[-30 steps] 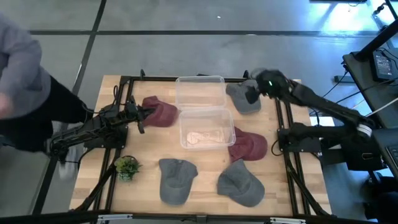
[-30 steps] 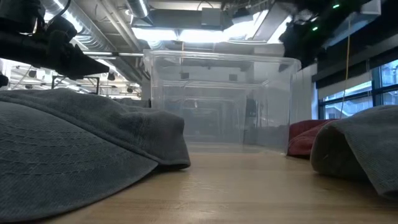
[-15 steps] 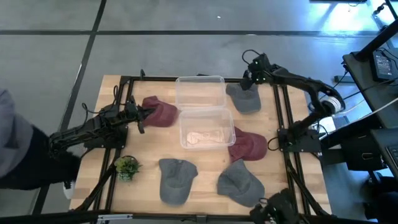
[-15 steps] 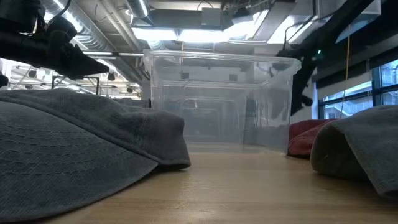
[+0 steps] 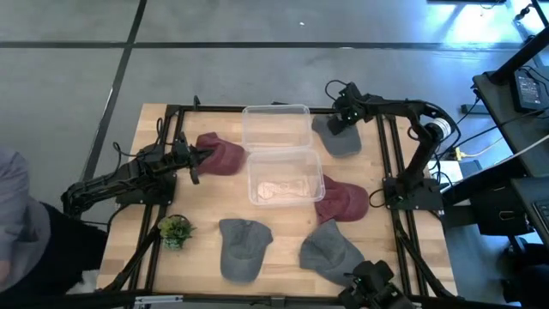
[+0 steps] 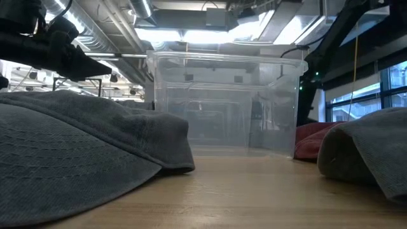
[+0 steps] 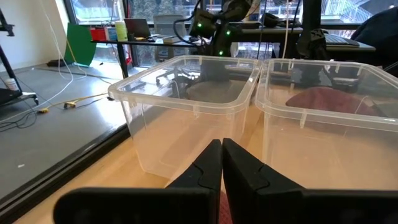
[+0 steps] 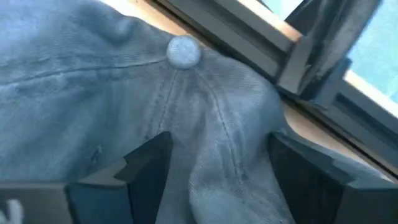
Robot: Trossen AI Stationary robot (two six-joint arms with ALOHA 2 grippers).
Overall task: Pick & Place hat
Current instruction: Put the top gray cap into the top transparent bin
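Wooden table (image 5: pixel 129 223) in a concrete-floored workroom: right gripper spread wide over a grey hat at the far right corner.

Grey hat (image 5: pixel 336 136) lies on the table just beside the far clear bin (image 5: pixel 276 127); in the right wrist view its crown button (image 8: pixel 184 51) sits ahead of the two parted fingers (image 8: pixel 144 167), nothing gripped. Right gripper (image 5: pixel 343 116) is at the hat's far edge. Left gripper (image 5: pixel 196 160) has its jaws pressed together at the edge of a maroon hat (image 5: pixel 221 154), facing both bins. A near bin (image 5: pixel 283 176) adjoins the first. Another maroon hat (image 5: pixel 343 201), two further grey hats (image 5: pixel 243 246) and a small plant (image 5: pixel 176 230) occupy the near half.
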